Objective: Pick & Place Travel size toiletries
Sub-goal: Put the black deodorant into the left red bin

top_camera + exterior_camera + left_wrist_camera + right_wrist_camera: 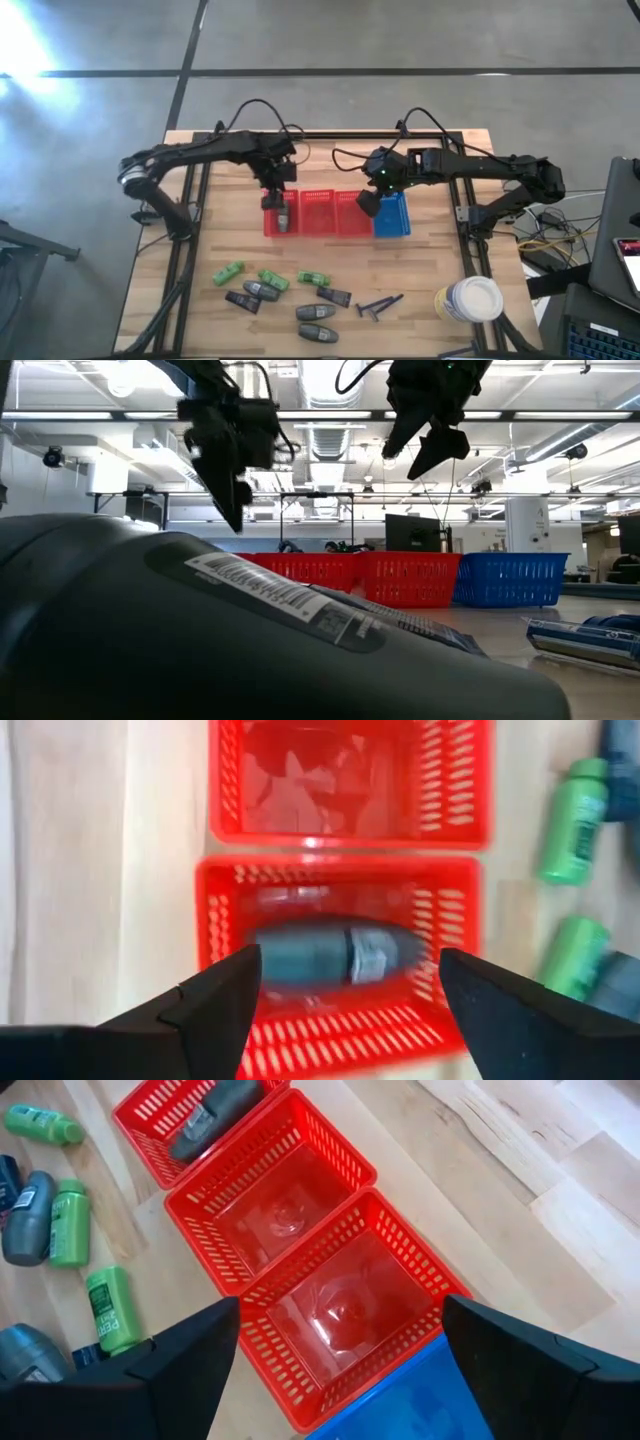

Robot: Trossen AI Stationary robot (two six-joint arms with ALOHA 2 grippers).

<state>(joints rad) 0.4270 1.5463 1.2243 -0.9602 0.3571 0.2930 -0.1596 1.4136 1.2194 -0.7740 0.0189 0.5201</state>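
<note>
Left wrist view: left gripper (345, 995), fingers spread and empty, above the red basket (214, 910) holding a grey container (330, 954). Right gripper (340, 1345), also spread, hovers nearby. Descending carelessly could snag the basket wall.

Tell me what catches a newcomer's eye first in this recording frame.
The row of red baskets mid-table, with a blue basket at its right end. A grey container lies in the leftmost red basket under the open left gripper. Green bottles and other toiletries lie scattered along the near edge.

Open tabletop (430, 270) between basket row (335, 213) and scattered toiletries (300, 295)
</note>
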